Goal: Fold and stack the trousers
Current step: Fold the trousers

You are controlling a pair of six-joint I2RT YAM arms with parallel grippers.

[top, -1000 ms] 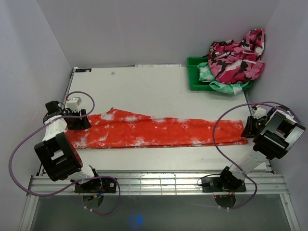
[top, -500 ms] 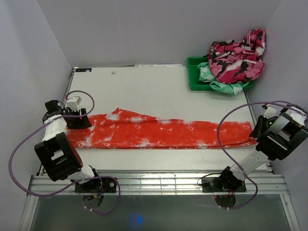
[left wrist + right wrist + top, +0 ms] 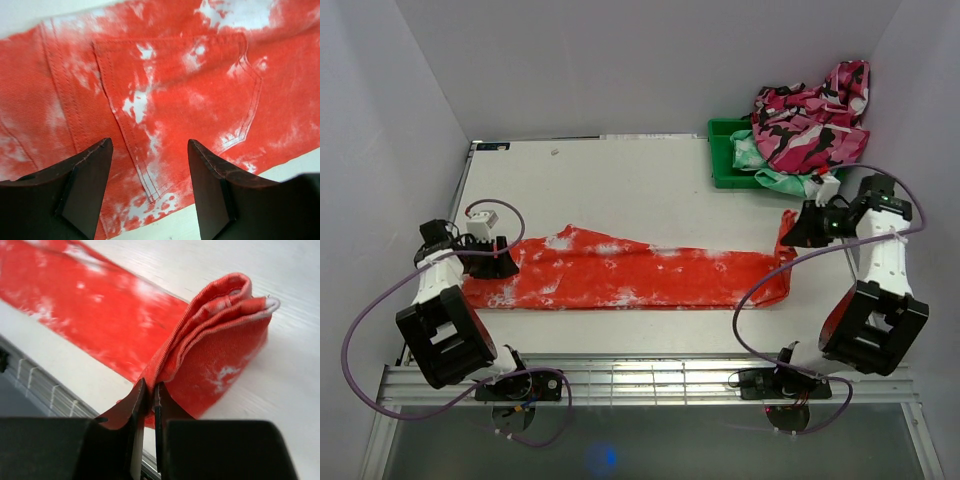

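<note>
Top external view: trousers [image 3: 620, 272] laid out flat across the near half of the table [image 3: 620, 180], waist end by the left edge, legs running toward the right edge.
Right end of the legs: pulled up off the table and curled over, so a loop of cloth hangs near the right edge.
Right tool [image 3: 798, 230]: pinched tight on that lifted end; the right wrist view shows its fingers [image 3: 137, 400] nearly together with folded layers of cloth caught between them.
Left tool [image 3: 488, 262]: sitting over the waist end near the left edge, jaws spread wide, nothing in them.
Left wrist view: back pocket [image 3: 175, 100] sits right between the two dark fingers [image 3: 85, 185]; can't tell if the tips actually press on the cloth.
Far right corner: green bin [image 3: 723, 160] with a pink camo garment [image 3: 810, 125] piled on a mint-green garment [image 3: 790, 182].
</note>
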